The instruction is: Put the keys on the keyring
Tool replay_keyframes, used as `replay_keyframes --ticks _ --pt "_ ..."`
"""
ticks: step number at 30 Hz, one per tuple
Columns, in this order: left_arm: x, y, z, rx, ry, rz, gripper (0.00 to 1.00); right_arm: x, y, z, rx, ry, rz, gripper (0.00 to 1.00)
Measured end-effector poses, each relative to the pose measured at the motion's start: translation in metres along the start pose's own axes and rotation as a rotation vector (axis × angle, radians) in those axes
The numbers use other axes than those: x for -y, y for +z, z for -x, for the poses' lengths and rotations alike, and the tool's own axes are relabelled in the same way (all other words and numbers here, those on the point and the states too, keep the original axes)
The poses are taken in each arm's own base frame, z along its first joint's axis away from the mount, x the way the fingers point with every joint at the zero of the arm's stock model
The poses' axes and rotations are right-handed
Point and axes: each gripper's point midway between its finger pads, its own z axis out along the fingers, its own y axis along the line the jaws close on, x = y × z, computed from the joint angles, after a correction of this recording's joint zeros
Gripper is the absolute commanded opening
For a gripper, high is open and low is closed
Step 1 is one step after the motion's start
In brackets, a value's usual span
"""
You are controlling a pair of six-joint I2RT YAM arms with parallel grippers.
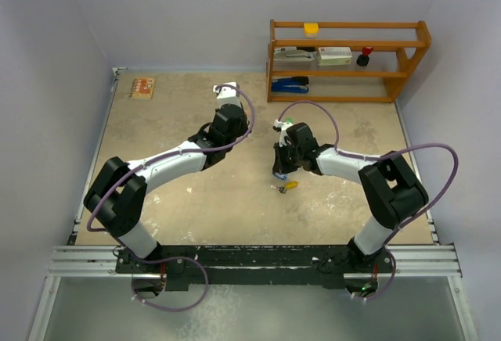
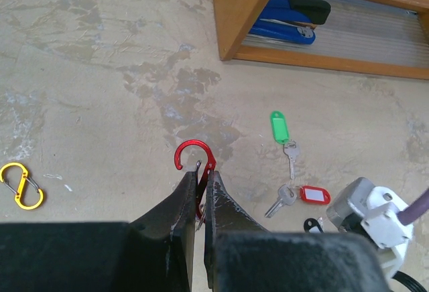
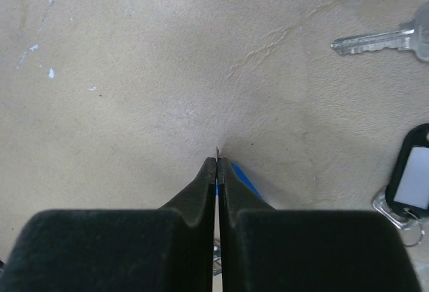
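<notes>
The left pincer is closed tight on the red keyring. Ahead of it, to the right, a green-tagged key and a red-tagged key lie on the counter. The right pincer nips a blue-tagged key, tag under its tips.

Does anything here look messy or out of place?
The table is blotched with dark stains. A green-tagged key and a red-tagged key lie loose near the wooden shelf, and a yellow figure-8 clip lies alone, far from them. Nothing looks broken.
</notes>
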Motion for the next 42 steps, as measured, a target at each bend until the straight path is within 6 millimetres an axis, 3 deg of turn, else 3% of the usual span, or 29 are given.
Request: replay_keyframes --ticks 3,10,13,28,36,42 --pt "0.002 0.0 -0.001 -0.009 -0.002 -0.014 0.0 0.0 -0.009 0.008 0.032 -0.045 -0.005 0.0" --pt "0.017 -0.002 -0.009 -0.053 -0.007 -0.1 0.0 -0.013 -0.055 0.049 0.251 -0.185 0.015 0.0" --pt "0.024 -0.003 -0.011 -0.066 -0.01 -0.139 0.0 -0.016 -0.066 0.061 0.323 -0.244 0.02 0.0" --pt "0.057 -0.011 -0.025 -0.152 -0.004 -0.321 0.0 -0.013 -0.075 0.086 0.427 -0.439 -0.022 0.0" --pt "0.067 -0.012 -0.027 -0.177 -0.002 -0.367 0.0 -0.013 -0.079 0.093 0.446 -0.488 -0.033 0.0" --pt "0.07 -0.013 -0.027 -0.18 0.015 -0.386 0.0 -0.013 -0.088 0.109 0.481 -0.508 -0.031 0.0"
